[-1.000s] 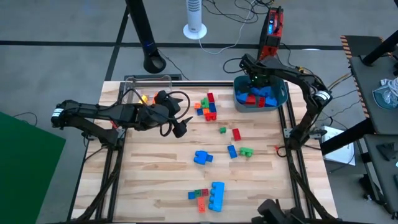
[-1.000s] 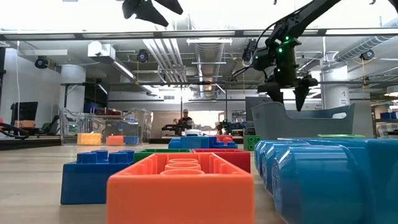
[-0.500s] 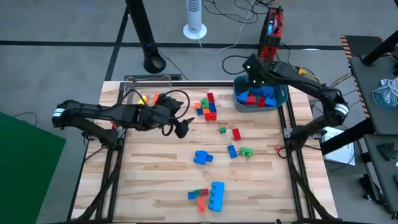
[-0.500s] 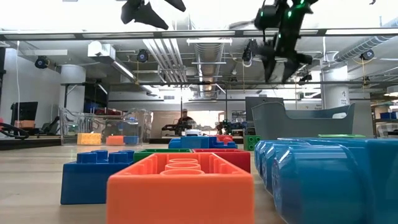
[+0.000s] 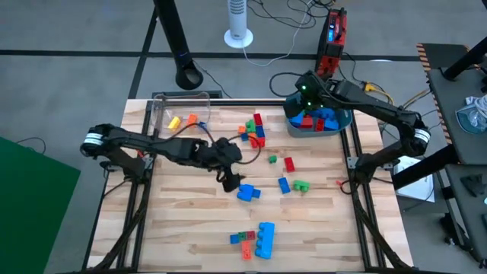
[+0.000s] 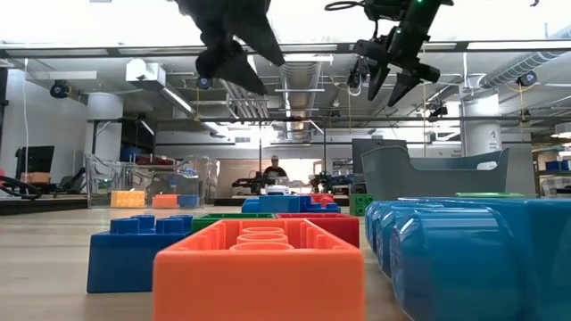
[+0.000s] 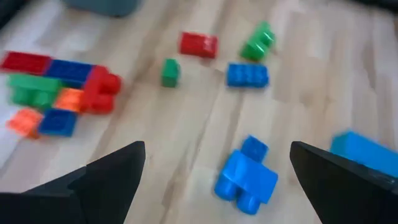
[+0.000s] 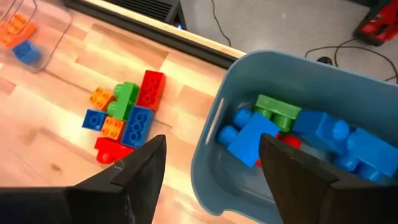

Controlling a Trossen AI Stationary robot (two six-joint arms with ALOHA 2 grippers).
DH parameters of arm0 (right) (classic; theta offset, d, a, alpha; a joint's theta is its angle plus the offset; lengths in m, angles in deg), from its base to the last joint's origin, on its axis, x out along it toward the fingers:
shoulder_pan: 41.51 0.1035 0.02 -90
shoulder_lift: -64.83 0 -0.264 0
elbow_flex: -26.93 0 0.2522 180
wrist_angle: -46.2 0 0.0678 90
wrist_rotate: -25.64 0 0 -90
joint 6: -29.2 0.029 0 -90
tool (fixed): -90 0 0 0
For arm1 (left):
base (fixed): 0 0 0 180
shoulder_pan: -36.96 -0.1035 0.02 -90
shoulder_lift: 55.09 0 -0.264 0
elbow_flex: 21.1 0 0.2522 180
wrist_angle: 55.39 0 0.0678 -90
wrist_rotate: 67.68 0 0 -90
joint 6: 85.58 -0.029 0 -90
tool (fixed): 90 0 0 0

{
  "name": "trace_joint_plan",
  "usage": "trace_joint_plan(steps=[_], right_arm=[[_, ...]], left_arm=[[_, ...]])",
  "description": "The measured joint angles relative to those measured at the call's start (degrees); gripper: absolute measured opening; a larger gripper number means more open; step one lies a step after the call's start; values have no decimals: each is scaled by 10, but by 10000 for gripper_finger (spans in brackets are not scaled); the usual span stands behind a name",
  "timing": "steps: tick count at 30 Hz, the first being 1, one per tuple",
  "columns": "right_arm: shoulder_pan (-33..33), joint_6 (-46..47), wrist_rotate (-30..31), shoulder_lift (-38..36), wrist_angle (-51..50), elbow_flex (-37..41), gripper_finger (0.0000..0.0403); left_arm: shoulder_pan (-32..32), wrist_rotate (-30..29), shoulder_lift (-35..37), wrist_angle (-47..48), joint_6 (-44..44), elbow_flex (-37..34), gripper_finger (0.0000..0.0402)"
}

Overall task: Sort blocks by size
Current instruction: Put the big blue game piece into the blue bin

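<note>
We find the blocks (image 5: pixel 253 131) scattered over the wooden tabletop (image 5: pixel 183 228): a mixed cluster of red, blue, green and orange ones toward the far edge, a small green one (image 5: pixel 272 159) and a red one (image 5: pixel 289 164) nearer the middle, a small blue one (image 5: pixel 284 185) beside a green one (image 5: pixel 301 185), a chunky blue one (image 5: pixel 247 192) just in front of them, and a light blue one (image 5: pixel 265 238) with small red, green and orange pieces beside it near the front edge. More blocks, mostly blue with red and green, lie inside the teal tub (image 5: pixel 342 122) at the far right corner, and a yellow and an orange one sit in the clear plastic box (image 5: pixel 161 103) at the far left corner (its walls are hard to make out from above). The left gripper (image 5: pixel 230 181) hangs over the middle of the tabletop, just beside the chunky blue block, and its wrist view shows that block (image 7: pixel 246 177) between its jaws, which are spread wide and hold nothing. The right gripper (image 5: pixel 303 93) is raised above the near-left rim of the tub; its jaws are also parted and empty, with the tub's wall (image 8: pixel 214 149) between them in its wrist view.
</note>
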State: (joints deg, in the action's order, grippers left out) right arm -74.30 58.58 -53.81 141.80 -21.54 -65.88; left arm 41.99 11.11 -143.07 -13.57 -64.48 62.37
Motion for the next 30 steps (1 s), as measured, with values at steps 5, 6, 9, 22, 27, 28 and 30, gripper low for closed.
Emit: trace_joint_plan(steps=[5, 6, 9, 22, 27, 28, 30], right_arm=[[5, 0, 0, 1, -1, 5, 253], [5, -1, 0, 1, -4, 5, 256], [5, -8, 0, 1, -12, 8, 260], [2, -139, -3, 1, 55, 44, 237], [2, -161, -7, 1, 54, 44, 221], [2, -165, -14, 1, 54, 44, 218], [2, -165, -29, 1, 54, 44, 214]], left_arm=[[-8, 42, -14, 11, -54, 0, 387], [-8, 45, -17, 21, -43, 0, 387], [-8, 45, -26, 52, 53, 0, 387], [38, 60, -158, 39, 507, 44, 358], [40, 81, -230, 72, 486, 116, 283], [41, 91, -244, 76, 475, 130, 264], [43, 113, -270, 81, 449, 156, 221]])
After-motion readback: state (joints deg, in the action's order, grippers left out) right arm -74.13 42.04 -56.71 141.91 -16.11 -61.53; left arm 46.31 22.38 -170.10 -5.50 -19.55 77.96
